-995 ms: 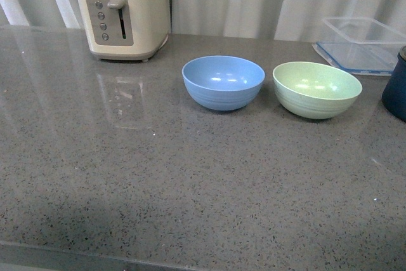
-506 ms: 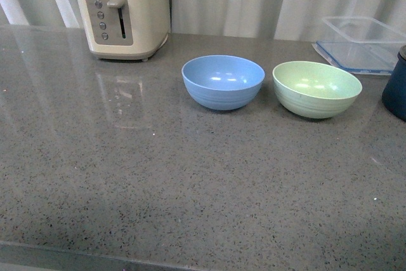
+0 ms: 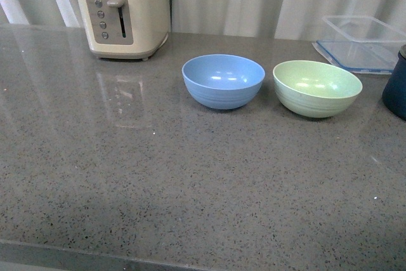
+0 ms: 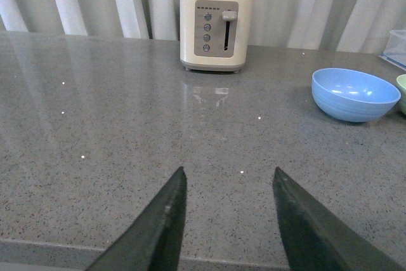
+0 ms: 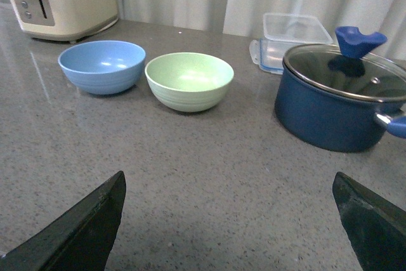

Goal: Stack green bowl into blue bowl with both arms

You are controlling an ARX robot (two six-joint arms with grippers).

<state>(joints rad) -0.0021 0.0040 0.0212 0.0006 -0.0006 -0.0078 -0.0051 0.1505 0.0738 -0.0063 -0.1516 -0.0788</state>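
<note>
Take the blue bowl [image 3: 223, 80] as your mark. It stands upright on the grey tabletop [image 3: 190, 176], and its inside shows only bare plastic with a few glints of light. The green bowl [image 3: 317, 88] stands just to the right of the blue bowl, close but not touching. It is also upright, and its inside is bare too.

Farther right of the blue bowl, past the green one, is a navy pot [image 5: 339, 103] under a glass lid with a blue knob. You cannot tell what is inside the pot. Behind and to the right of the blue bowl is a clear plastic box [image 3: 361, 42]; nothing can be made out in it. Behind and to the left of the blue bowl is a cream toaster [image 3: 122, 12].

Compared with a second ago, both bowls, the toaster and the box stand where they did.

The toaster has a row of small print near its top and four round buttons beside the lever. The print is too small to read.

Your left claw [image 4: 228, 172] is parted at a moderate gap, holding nothing, back at the near edge of the tabletop, to the left of the blue bowl. Your right claw [image 5: 228, 179] is spread wide, also holding nothing, in front of the two bowls.
</note>
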